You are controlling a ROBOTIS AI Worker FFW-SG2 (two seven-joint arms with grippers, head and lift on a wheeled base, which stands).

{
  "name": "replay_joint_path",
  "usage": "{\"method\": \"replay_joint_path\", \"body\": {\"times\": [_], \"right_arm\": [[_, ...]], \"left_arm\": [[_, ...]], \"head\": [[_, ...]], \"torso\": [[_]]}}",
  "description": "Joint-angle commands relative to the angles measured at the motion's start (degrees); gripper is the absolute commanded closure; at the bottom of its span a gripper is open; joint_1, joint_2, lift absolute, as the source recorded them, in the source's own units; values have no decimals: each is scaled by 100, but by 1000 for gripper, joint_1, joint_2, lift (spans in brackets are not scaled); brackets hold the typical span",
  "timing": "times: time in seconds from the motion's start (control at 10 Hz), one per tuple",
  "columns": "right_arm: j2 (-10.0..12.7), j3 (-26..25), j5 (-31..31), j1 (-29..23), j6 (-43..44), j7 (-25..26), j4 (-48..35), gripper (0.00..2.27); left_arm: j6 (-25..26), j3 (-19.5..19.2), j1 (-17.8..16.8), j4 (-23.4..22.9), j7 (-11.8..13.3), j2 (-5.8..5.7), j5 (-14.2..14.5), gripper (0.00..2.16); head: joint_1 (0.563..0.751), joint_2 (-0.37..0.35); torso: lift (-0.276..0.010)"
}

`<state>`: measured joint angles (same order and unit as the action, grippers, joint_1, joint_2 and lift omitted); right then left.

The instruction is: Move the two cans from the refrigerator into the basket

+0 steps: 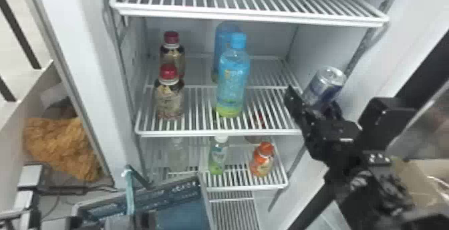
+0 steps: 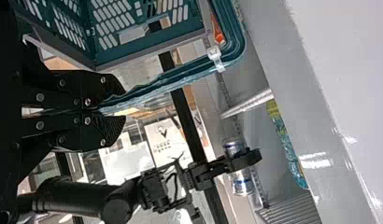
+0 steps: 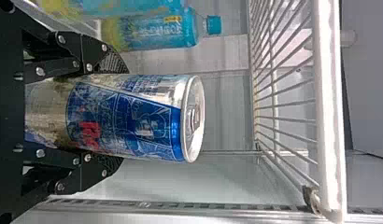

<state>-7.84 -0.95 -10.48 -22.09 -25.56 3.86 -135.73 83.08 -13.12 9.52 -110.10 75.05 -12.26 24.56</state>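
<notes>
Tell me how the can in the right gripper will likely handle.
The can is probably stiff, its metal side showing no dents. That smooth side may slip in the right gripper, and its round body would likely roll if laid down.

In the head view, the bottom edge cuts off your basket point(image 1: 160, 194); the right gripper point(image 1: 313, 99) hides the lower end of the can point(image 1: 324, 84). The front bottle point(image 1: 233, 79) partly covers the rear bottle point(image 1: 222, 37). You cannot identify the red patch point(image 1: 259, 120) behind the middle shelf's wires.
</notes>
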Motion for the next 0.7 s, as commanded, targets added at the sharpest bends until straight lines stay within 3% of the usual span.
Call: {"method": "replay_joint_path", "body": {"times": [0.0,0.6], "right_arm": [[-69,-8,-117,-364,-116,0,-356,1277],[-245,-191,-495,-1981,-1030,-474,-1692,1277]], "left_arm": [[16,-2,3,7,-8,-13,0,1199],[30,21,-11,7,-26,-22,23,1199]], "head": [[695,-156],[695,-126]], "torso": [[-25],[-25]]}}
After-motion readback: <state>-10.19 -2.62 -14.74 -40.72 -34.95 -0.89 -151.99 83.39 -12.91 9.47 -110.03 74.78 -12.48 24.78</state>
